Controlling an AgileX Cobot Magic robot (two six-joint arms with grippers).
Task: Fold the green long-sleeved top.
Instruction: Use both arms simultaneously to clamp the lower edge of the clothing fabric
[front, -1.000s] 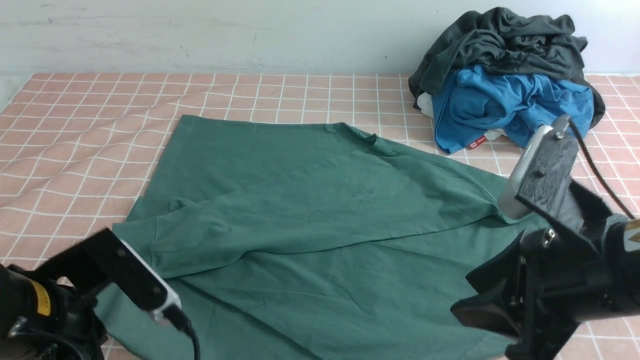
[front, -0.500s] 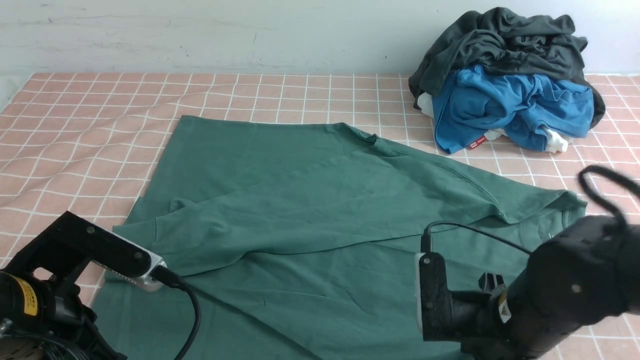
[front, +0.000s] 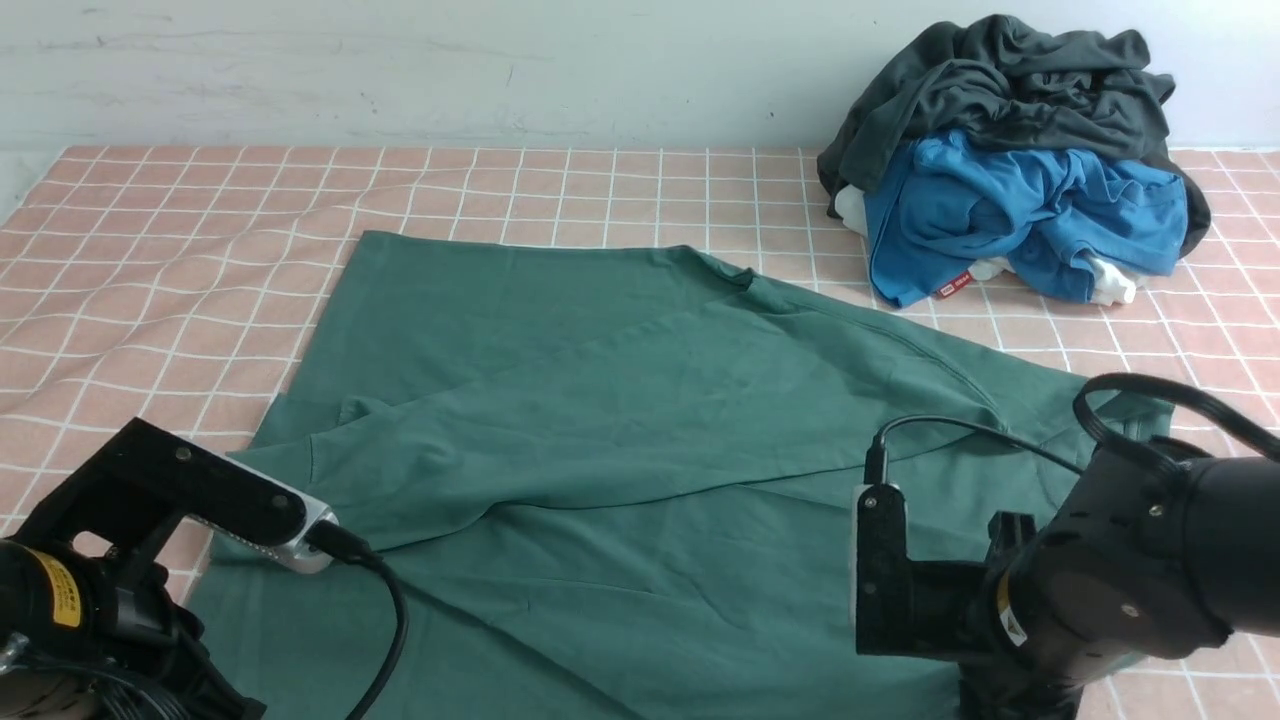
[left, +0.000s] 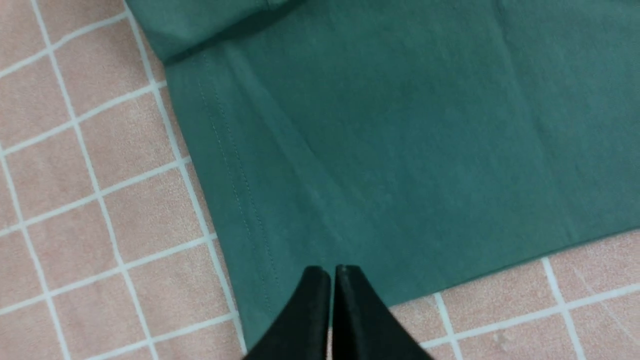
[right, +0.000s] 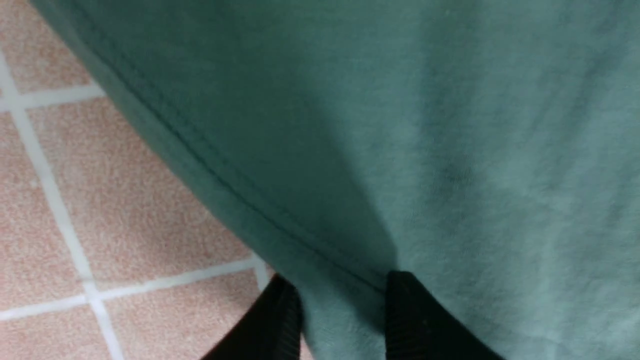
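Green long-sleeved top (front: 600, 420) spread flat, partly folded over itself, across the middle of the pink checked bench (front: 150, 230) and down to its near edge. Left gripper (left: 332, 280) is closed and empty, tips together just over the top's hem corner on the near-left side; can't tell whether it touches the cloth. Right gripper (right: 344, 286) is low at the near-right part of the top. Its jaws sit somewhat apart with the stitched hem edge between them; can't tell if they actually pinch it. Dark grey garment (front: 1000, 80) is heaped on a blue garment (front: 1010, 200) at the far right corner, apart from the top.
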